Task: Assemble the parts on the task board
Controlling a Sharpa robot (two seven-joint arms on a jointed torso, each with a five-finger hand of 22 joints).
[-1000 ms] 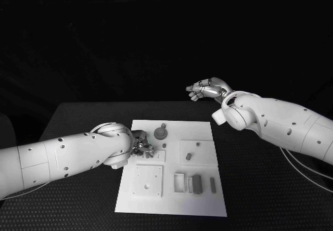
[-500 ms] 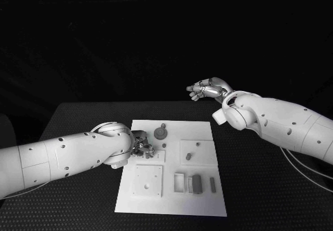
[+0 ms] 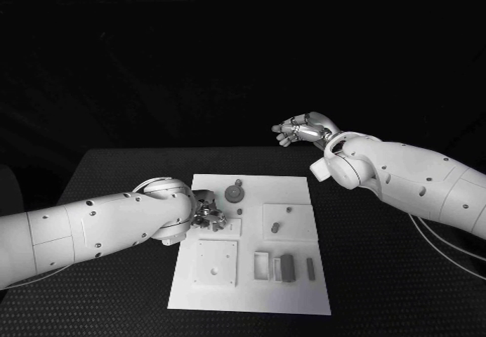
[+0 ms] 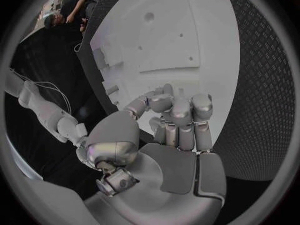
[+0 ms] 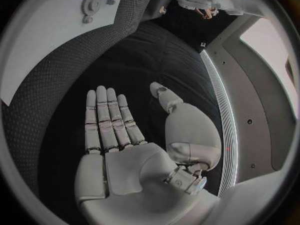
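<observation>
The task board (image 3: 253,242), a white plate with raised square blocks and recessed slots, is seen lying at the middle of the black table (image 3: 112,182). Assembly is judged barely begun: a gear-shaped part (image 3: 235,192) is seen near the board's far edge, a small peg (image 3: 274,227) on a square block, and several bar-shaped parts (image 3: 286,267) loose toward the near right corner. The left hand (image 3: 208,213) is lowered at the board's left edge with fingers curled in; whether anything is pinched cannot be told. The right hand (image 3: 302,130) is held raised beyond the table's far edge, flat and spread, holding nothing.
</observation>
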